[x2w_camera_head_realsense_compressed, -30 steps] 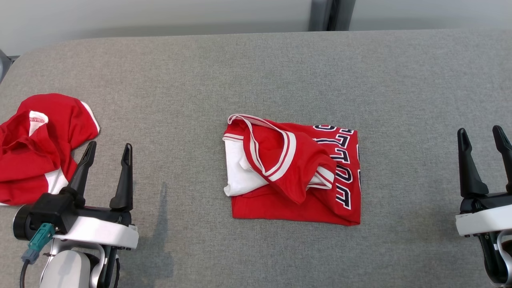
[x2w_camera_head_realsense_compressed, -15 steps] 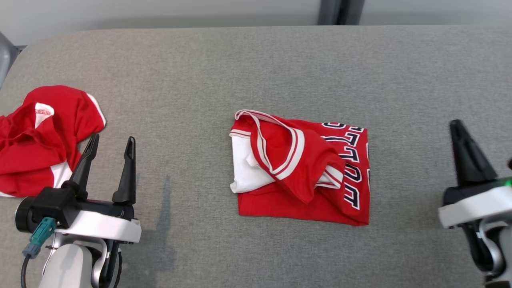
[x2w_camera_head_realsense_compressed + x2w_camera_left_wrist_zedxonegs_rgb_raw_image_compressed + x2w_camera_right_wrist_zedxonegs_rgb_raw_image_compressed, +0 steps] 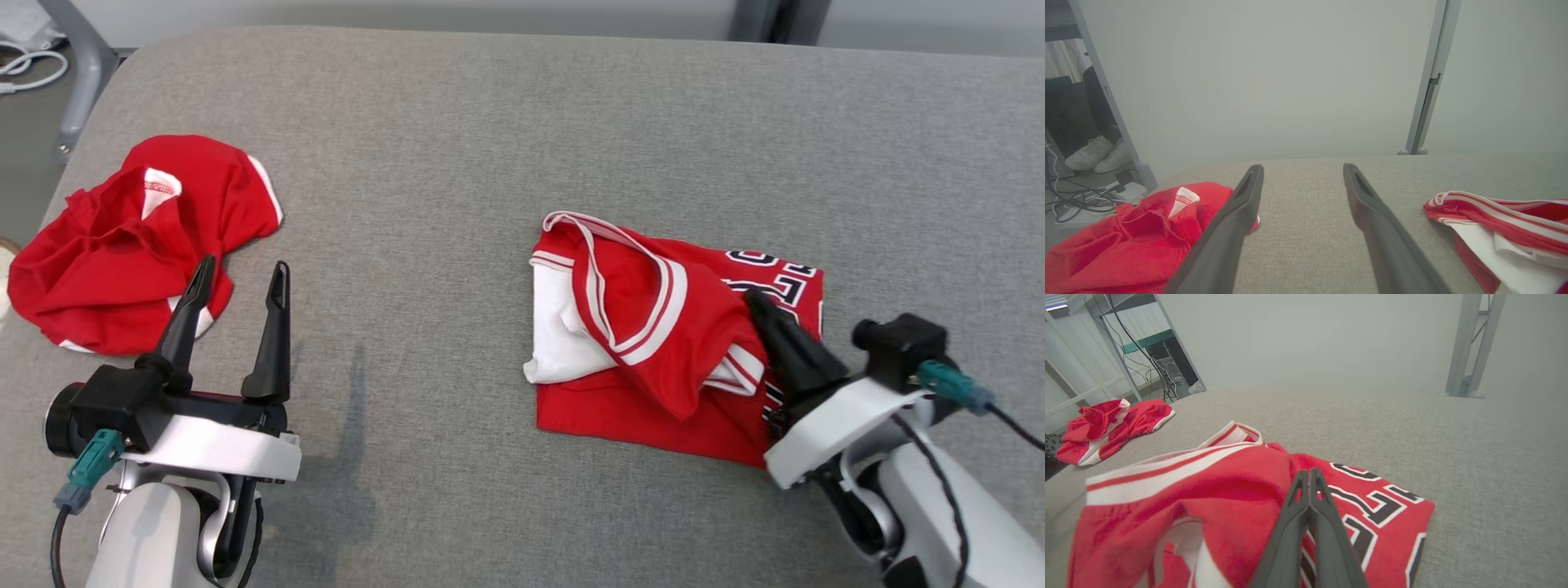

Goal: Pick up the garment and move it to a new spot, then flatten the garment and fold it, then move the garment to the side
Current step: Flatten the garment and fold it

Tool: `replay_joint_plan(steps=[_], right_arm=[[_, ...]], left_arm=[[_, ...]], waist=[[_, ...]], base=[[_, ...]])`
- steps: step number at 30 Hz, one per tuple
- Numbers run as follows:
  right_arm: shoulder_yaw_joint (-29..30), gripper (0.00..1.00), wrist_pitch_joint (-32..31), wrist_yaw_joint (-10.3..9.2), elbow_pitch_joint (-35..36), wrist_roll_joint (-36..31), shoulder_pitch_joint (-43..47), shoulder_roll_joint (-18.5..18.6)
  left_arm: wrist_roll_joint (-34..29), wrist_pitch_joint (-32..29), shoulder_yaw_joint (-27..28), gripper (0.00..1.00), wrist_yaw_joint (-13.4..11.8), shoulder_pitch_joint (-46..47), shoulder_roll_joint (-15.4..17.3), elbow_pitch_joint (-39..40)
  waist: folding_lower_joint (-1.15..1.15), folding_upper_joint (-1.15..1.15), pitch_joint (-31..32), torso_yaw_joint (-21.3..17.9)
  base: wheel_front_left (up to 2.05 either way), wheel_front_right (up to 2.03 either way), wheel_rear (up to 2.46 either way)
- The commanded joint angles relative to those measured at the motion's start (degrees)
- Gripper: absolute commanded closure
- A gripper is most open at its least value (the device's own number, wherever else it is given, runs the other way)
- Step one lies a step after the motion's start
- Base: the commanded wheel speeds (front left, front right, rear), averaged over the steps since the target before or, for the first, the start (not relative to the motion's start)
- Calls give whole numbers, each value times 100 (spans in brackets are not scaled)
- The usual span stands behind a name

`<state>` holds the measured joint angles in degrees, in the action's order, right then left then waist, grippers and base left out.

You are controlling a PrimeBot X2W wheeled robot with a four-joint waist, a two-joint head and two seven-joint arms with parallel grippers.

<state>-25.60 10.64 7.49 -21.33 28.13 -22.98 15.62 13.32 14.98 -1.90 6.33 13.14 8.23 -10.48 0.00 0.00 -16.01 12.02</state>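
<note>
Garment: red jersey (image 3: 653, 327) with white trim and dark lettering, loosely folded, lying right of centre on the grey padded surface (image 3: 424, 139).
Handling: judged light, soft and limp; if lifted by one layer it will likely sag and unfold.
Hold: probably best at the right-hand edge, pinching through all layers.
Right gripper (image 3: 758, 304): fingers pressed together, tips over the jersey's lettered part; no cloth visibly between them.
Left gripper (image 3: 242, 268): fingers spread wide, empty, beside a crumpled red cloth (image 3: 131, 237) at the left.
</note>
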Motion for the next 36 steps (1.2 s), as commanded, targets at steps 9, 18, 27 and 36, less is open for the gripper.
replay_joint_plan(steps=[9, 18, 27, 36], right_arm=[[-1180, 100, 186, 0, -404, 426, -277, -165], [-1795, 100, 332, 0, -738, 695, -361, -420], [-548, 100, 467, -1, -183, 379, -88, -161], [1572, 0, 466, 0, 453, -376, 672, -96]], left_arm=[[-11, 15, 59, 0, 38, 56, -64, -18], [-66, 16, 68, 0, 63, 114, -69, -64], [-104, 16, 173, 0, 49, -94, 5, -128], [-82, 16, 227, 0, 41, -223, 69, -98]], waist=[[0, 0, -31, 55], [0, 0, -36, -36], [0, 0, 220, -294], [0, 0, 464, -588]], base=[[0, 0, 0], [0, 0, 0], [0, 0, 0], [0, 0, 0]])
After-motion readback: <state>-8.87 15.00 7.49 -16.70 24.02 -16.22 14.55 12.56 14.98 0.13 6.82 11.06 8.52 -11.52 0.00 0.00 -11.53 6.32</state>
